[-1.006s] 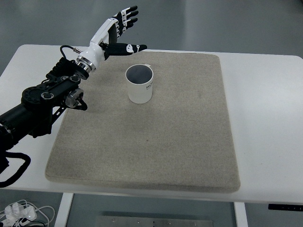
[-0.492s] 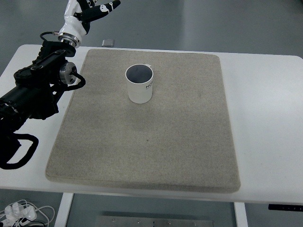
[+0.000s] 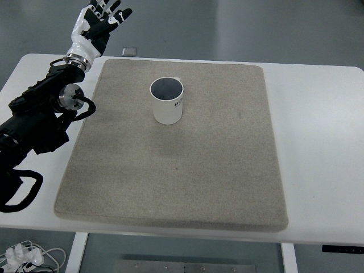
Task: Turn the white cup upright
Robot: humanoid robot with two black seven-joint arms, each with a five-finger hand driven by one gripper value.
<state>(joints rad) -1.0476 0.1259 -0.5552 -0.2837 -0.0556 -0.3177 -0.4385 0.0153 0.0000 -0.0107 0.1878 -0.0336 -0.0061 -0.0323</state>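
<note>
A white cup (image 3: 168, 102) stands upright on the grey mat (image 3: 182, 170), its dark inside facing up, in the mat's far left part. My left hand (image 3: 96, 23) is raised beyond the table's far left corner, well away from the cup. Its fingers are spread and hold nothing. The black left arm (image 3: 40, 116) comes in from the left edge over the white table. No right arm shows.
The mat lies on a white table (image 3: 318, 142). A small grey object (image 3: 130, 52) sits at the table's far edge, just behind the mat. Cables (image 3: 23, 256) lie on the floor at the bottom left.
The left hand has drawn back from beside the cup, up and to the left, toward the table's far left corner. The cup has not moved.
</note>
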